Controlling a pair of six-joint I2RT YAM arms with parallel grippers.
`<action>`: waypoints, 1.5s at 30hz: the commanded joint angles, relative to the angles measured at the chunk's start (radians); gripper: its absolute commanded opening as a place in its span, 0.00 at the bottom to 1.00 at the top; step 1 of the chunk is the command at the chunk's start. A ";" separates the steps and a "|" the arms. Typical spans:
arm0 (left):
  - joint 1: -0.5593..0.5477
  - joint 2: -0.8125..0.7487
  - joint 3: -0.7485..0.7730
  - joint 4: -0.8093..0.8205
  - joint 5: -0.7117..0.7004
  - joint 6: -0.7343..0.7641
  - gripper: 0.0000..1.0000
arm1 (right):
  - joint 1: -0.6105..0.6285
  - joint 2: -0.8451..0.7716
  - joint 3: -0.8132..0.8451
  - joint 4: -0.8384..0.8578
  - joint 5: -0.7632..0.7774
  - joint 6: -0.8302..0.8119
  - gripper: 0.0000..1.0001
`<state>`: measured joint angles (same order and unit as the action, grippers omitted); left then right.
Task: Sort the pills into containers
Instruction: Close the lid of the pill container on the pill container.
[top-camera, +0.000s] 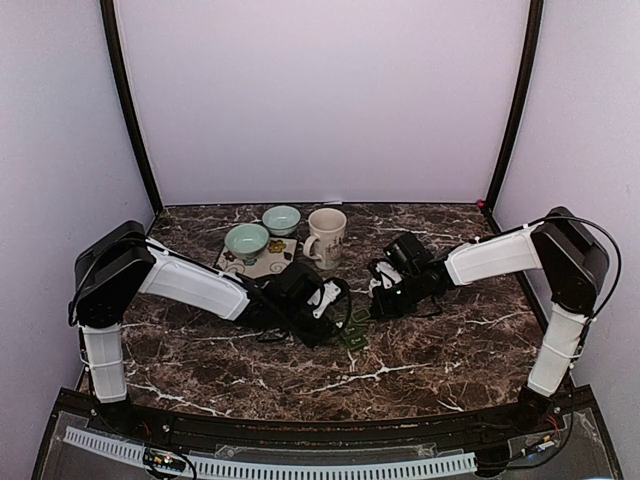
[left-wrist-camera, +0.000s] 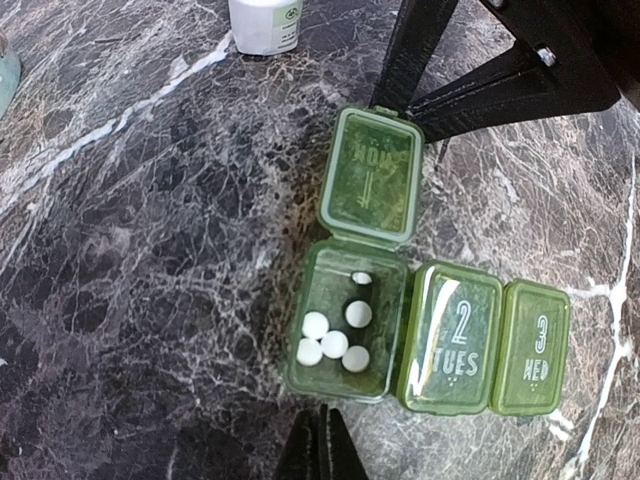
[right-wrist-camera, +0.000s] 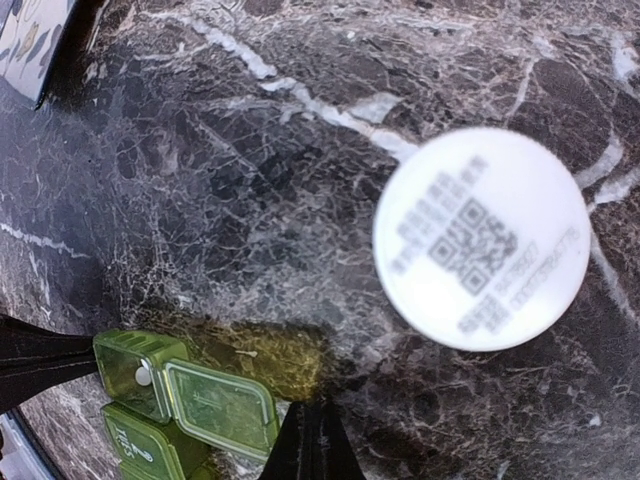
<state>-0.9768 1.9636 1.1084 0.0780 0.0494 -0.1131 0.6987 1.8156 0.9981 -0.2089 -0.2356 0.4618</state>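
Both arms reach inward over the dark marbled desk (top-camera: 450, 350), and the left end effector (top-camera: 322, 300) and right end effector (top-camera: 385, 287) are close together at its centre. A green pill organiser (top-camera: 352, 336) lies just near of them. Farther back, one teal bowl (top-camera: 247, 241) sits on a patterned mat (top-camera: 268, 264), with a second bowl (top-camera: 281, 218) behind it and a cream mug (top-camera: 325, 237) to its right.

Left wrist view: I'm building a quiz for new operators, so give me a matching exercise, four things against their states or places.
Things:
1. MON compartment
2. TUES compartment
3. white pills
4. white bottle

States or places:
A. inside a compartment
B. lid shut
C. at the picture's top edge
D. lid open

Pairs: 1-D; 2-B; 3-A; 4-C.
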 joint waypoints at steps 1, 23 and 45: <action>0.013 0.004 0.021 0.002 0.018 -0.003 0.02 | 0.001 -0.028 -0.003 0.029 -0.013 -0.003 0.00; 0.028 0.012 0.025 0.016 0.052 -0.005 0.02 | 0.002 -0.045 0.019 0.042 -0.028 -0.029 0.00; 0.044 0.023 0.051 0.011 0.069 0.004 0.02 | 0.006 -0.048 0.032 0.031 -0.047 -0.059 0.00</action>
<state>-0.9398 1.9842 1.1309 0.0818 0.1093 -0.1131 0.6987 1.7958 1.0027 -0.1867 -0.2771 0.4198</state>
